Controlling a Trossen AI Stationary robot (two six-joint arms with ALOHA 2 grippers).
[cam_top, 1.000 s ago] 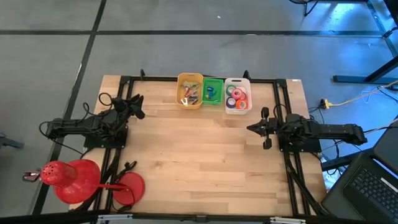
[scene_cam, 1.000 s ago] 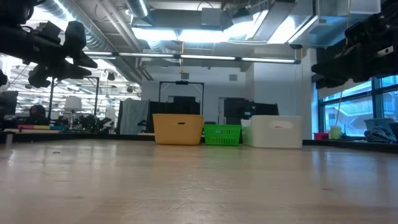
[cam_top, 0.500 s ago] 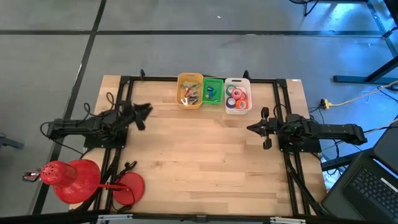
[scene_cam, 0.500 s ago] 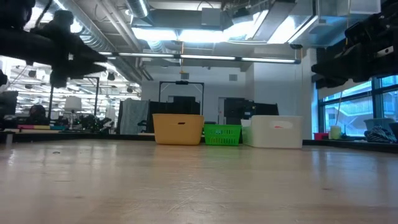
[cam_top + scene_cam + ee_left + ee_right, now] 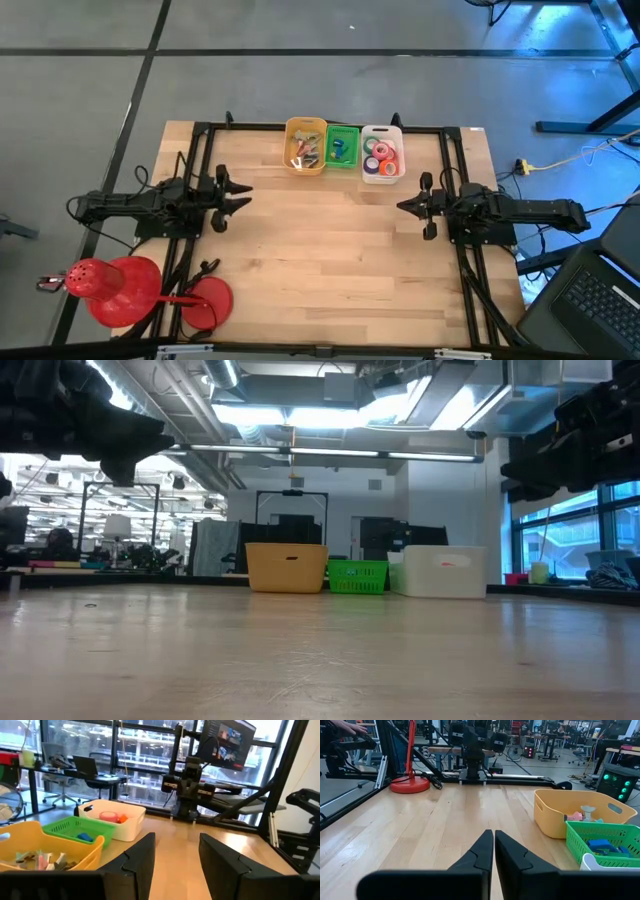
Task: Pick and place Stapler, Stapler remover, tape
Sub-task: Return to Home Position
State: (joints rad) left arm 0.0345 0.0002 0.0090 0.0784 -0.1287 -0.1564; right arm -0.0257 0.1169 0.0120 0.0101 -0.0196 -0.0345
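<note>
One wooden table (image 5: 330, 270) carries everything. Two dark arms lie at its left and right sides, their grippers facing each other, well apart and away from the bins. The left gripper (image 5: 238, 197) hovers over the table's left part with its jaws spread; its wrist view shows a clear gap between them. The right gripper (image 5: 403, 207) hovers over the right part, jaws pressed together. Three bins stand side by side at the far edge: yellow bin (image 5: 286, 567), green bin (image 5: 357, 576), white bin (image 5: 443, 572). Tape (image 5: 381, 156) rolls in red, green and purple fill the white bin. Staple removers (image 5: 305, 153), one of them pink, lie in the yellow bin. A blue piece (image 5: 340, 150) sits in the green bin. Writing on the monitor (image 5: 227, 745) beyond the table is too small to read.
</note>
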